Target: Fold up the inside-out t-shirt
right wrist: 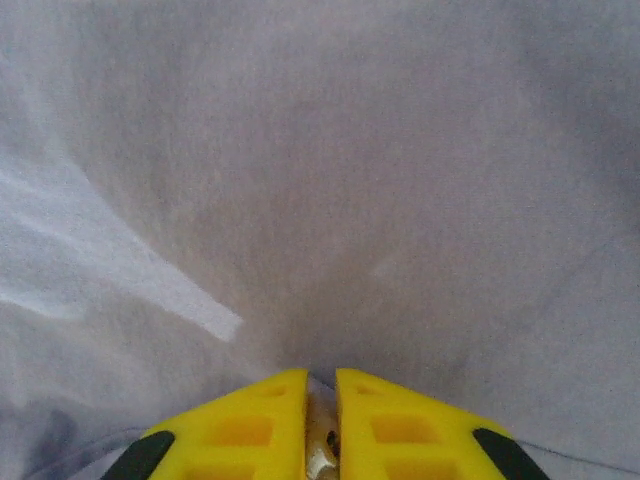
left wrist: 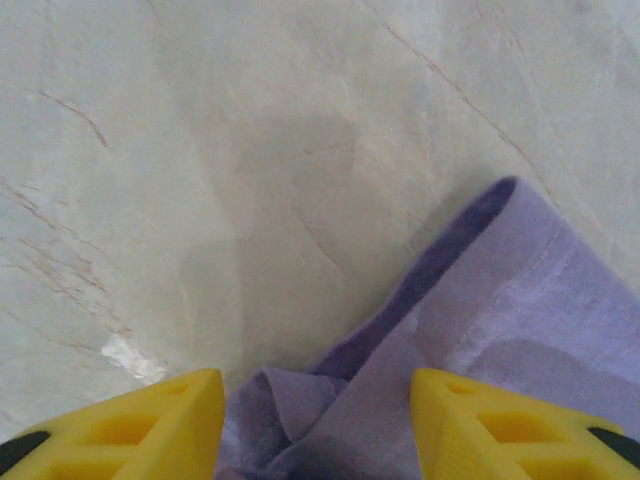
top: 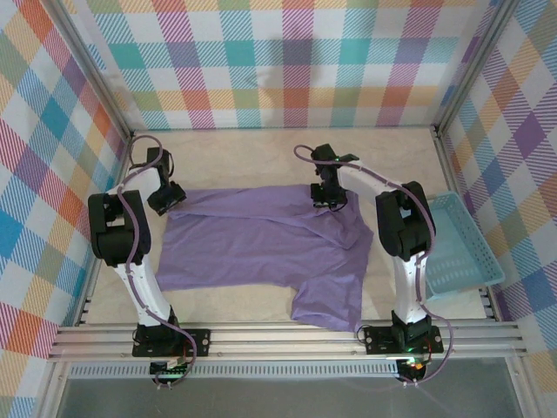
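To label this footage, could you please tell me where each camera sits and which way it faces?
Top: above and behind, looking down on table, shirt, basket; left arm, right arm show.
Left wrist: looks down at shirt corner and table; open left pincer shows.
Right wrist: looks down onto shirt; right pincer shut on it.
Shared: the shirt.

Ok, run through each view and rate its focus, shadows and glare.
Top external: sharp and evenly lit across the t-shirt. Left wrist: soft focus, a grey shadow on the table ahead of the left gripper, one small glare patch. Right wrist: very close, fabric blurred and washed grey, a pale streak at left.
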You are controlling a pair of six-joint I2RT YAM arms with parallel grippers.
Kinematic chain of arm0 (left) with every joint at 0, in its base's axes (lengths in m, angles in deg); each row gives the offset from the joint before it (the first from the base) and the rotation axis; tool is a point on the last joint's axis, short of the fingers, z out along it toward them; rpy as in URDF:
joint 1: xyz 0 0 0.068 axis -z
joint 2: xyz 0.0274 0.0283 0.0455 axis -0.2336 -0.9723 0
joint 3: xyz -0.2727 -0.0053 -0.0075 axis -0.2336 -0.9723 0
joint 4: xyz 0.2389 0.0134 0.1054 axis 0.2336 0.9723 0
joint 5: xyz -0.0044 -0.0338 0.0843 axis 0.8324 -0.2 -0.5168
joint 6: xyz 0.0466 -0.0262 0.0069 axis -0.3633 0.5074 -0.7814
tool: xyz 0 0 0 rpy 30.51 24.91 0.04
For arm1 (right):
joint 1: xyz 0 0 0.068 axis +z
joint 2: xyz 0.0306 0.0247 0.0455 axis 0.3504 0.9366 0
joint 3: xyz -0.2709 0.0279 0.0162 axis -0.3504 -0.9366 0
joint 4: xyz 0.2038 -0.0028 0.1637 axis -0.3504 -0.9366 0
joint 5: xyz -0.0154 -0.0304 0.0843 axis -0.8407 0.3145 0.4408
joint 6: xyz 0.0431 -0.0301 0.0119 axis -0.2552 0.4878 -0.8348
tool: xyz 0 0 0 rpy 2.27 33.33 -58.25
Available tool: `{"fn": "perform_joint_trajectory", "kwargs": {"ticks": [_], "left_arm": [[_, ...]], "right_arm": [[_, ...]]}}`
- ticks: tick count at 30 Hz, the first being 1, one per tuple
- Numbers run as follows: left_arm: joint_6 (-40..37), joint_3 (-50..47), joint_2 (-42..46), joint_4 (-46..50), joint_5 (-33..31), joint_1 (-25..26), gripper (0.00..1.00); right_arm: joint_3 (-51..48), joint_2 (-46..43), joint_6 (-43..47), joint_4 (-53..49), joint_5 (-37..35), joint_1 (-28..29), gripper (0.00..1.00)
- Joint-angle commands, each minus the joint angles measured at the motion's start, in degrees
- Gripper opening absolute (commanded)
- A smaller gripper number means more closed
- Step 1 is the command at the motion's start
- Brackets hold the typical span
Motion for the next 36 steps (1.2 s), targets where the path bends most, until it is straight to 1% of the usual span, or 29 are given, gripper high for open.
{"fn": "perform_joint_trajectory", "kwargs": {"ticks": [1,5,9,15,20,21,22,24,25,26,27,29,33,36], "left_arm": [[-0.92,1.67,0.83,2.41,-4.59,-0.51,0.52],[-0.92,1.58,2.15,2.58,-5.31,-0.59,0.52],[-0.39,1.25,3.10,2.39,-4.68,-0.59,0.46],[0.66,-1.00,6.49,1.15,-0.95,-0.50,0.46],[1.12,-2.89,8.42,0.79,-0.27,-0.40,0.46],[1.12,-2.86,8.36,0.80,-0.13,-0.39,0.46],[1.12,-2.91,8.27,0.88,0.16,-0.44,0.46],[1.10,-2.37,7.53,1.12,0.74,-0.38,0.47],[1.04,-2.06,7.10,1.36,0.78,-0.25,0.47],[1.03,-1.57,6.59,1.72,0.69,-0.16,0.48],[0.93,-0.93,6.09,2.01,0.59,0.03,0.49],[0.60,0.29,5.08,2.68,0.63,0.38,0.51],[0.32,3.60,2.02,3.67,0.45,0.68,0.55],[0.91,6.70,-1.21,4.09,0.89,0.74,0.60]], "right_arm": [[-3.04,-5.03,-0.29,-0.76,0.60,1.01,0.07],[-7.51,-12.48,-0.71,-0.64,-0.53,3.00,0.04],[-13.84,-19.38,-2.32,-0.20,-0.96,5.93,0.03],[-24.11,-24.69,-7.19,3.11,2.77,10.73,0.03],[-29.16,-27.01,-10.23,3.39,3.84,14.80,0.03],[-30.09,-27.74,-10.73,3.37,4.18,15.49,0.04],[-30.56,-28.23,-10.99,3.54,4.93,15.86,0.07],[-30.92,-28.59,-11.15,3.43,7.46,16.23,0.19],[-30.84,-28.74,-11.05,3.44,8.20,16.23,0.23],[-30.30,-29.01,-10.73,3.04,7.73,16.21,0.29],[-29.41,-29.21,-10.29,2.16,6.18,15.92,0.34],[-26.78,-29.07,-8.91,0.54,4.44,13.75,0.40],[-21.56,-28.19,-5.36,1.09,1.72,5.40,0.44],[-17.11,-24.60,-4.01,2.12,2.31,-1.72,0.46]]}}
